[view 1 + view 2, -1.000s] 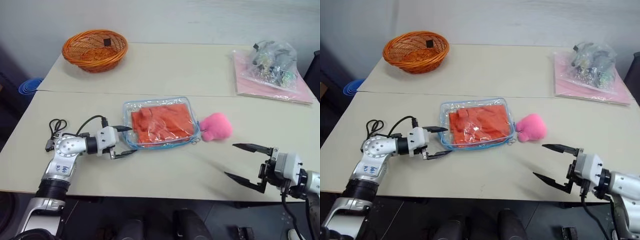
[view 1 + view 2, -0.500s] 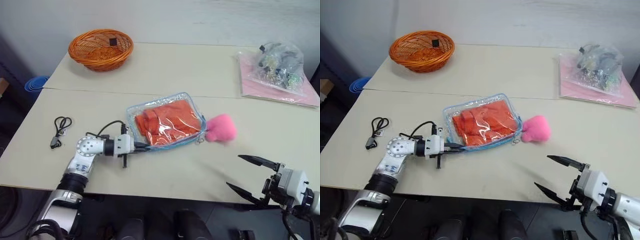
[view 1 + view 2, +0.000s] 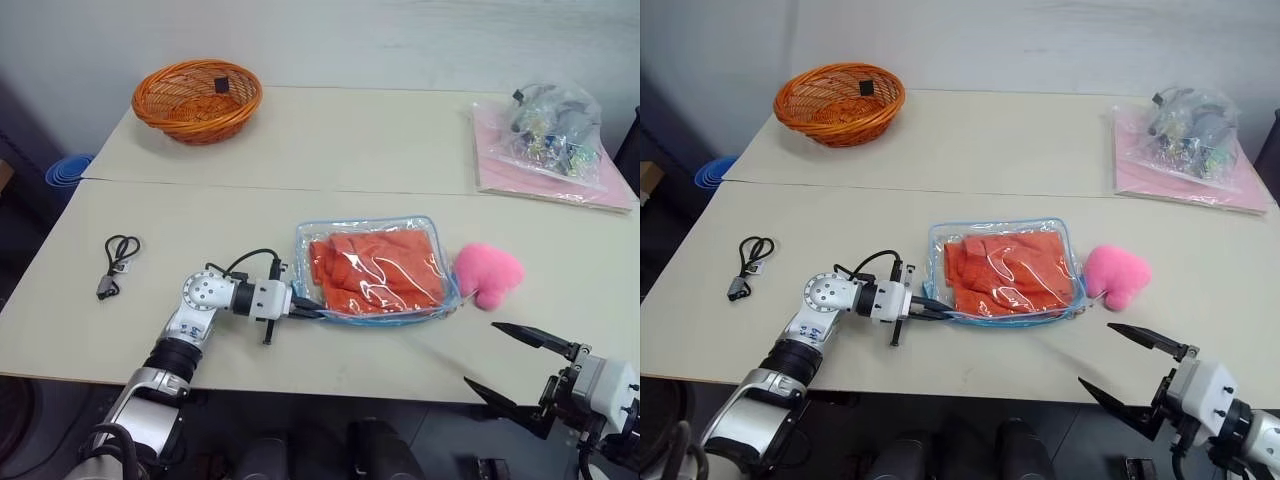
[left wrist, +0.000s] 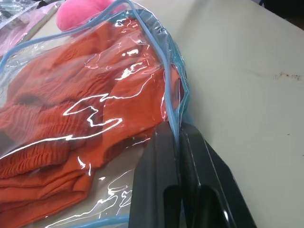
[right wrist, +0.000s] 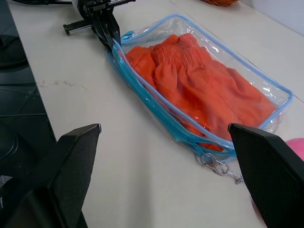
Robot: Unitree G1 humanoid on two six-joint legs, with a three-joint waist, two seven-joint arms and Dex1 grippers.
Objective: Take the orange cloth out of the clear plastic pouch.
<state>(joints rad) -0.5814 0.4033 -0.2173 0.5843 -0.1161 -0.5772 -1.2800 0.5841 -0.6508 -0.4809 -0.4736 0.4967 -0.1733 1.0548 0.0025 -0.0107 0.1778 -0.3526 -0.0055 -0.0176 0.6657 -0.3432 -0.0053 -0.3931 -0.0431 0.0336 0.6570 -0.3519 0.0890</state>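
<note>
My left gripper (image 4: 179, 142): black fingers pinched flat on the blue-trimmed corner of the clear plastic pouch (image 3: 375, 270), anchoring it, I judge | folded bright-orange cloth (image 3: 378, 272): inside pouch, at table centre | my right gripper (image 3: 520, 362): fingers spread wide, empty, at 5 o'clock of pouch, likely readied for the zipper pull (image 5: 216, 166).
</note>
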